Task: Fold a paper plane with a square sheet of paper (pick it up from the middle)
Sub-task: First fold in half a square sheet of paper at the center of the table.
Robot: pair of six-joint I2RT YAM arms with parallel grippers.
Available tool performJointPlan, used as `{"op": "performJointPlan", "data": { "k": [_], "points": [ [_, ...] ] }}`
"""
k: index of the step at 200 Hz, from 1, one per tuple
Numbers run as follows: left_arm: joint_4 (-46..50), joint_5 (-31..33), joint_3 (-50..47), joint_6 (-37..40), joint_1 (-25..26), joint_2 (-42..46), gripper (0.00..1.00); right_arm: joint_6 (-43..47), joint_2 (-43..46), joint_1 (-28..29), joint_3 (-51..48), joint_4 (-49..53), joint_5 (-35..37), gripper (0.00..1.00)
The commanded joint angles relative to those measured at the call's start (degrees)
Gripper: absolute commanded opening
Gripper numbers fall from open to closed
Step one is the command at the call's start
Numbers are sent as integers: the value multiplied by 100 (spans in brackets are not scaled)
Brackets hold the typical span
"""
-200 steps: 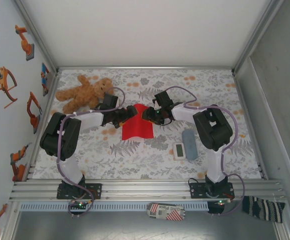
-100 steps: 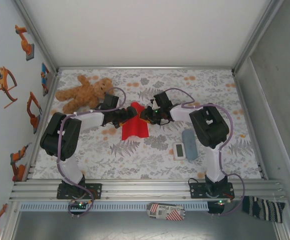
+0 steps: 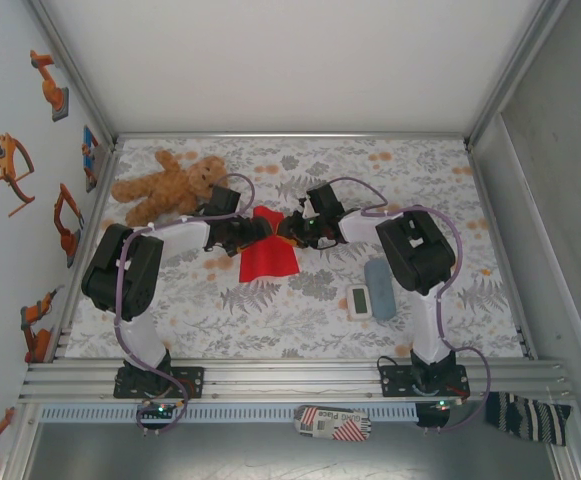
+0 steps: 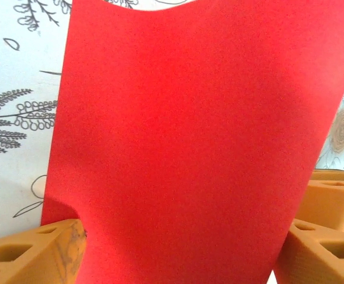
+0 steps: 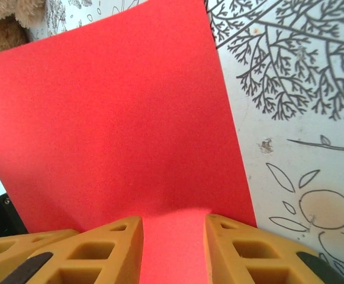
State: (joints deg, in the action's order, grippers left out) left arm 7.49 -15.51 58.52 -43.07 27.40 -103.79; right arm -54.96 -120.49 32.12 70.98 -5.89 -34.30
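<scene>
Just then, you bowed the paper (image 3: 267, 258) upward for pickup; left gripper (image 4: 183, 248) gaped astride it, right gripper (image 5: 173, 236) grip unclear.

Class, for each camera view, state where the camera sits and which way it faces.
Top external: above and behind the arms, looking down at the table; left arm and right arm show, meeting at the red paper.
Left wrist: on the left arm, facing the red paper past the fingers of the left tool.
Right wrist: on the right arm, facing the red paper and teddy bear past the right tool.
Shared: both wrist views see the red paper.
</scene>
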Motion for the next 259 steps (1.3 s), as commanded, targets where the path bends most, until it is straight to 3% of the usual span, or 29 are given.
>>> {"op": "performJointPlan", "data": {
  "k": [1, 78, 156, 189, 216, 237, 259],
  "points": [
    [683, 270, 17, 215, 17, -241, 77, -96, -101, 93, -39, -152, -86, 32],
    [744, 389, 45, 305, 28, -213, 57, -358, -104, 75, -211, -496, -188, 31],
    [636, 371, 38, 730, 7, 526, 30, -40, 1053, -384, -755, -682, 248, 31],
    [385, -199, 58, 897, -61, 1129, 24, 424, 1587, -689, -962, -638, 204, 34],
    [118, -961, 190, 589, -237, 1514, 24, 608, 1927, -939, -1058, -815, -221, 39],
    [-312, -1644, 252, 160, -404, 1707, 24, 391, 2100, -1074, -1073, -1269, -801, 50],
    [-844, -2291, 322, -340, -599, 1774, 25, 36, 2140, -1095, -1043, -1865, -1270, 68]
  ]
}}
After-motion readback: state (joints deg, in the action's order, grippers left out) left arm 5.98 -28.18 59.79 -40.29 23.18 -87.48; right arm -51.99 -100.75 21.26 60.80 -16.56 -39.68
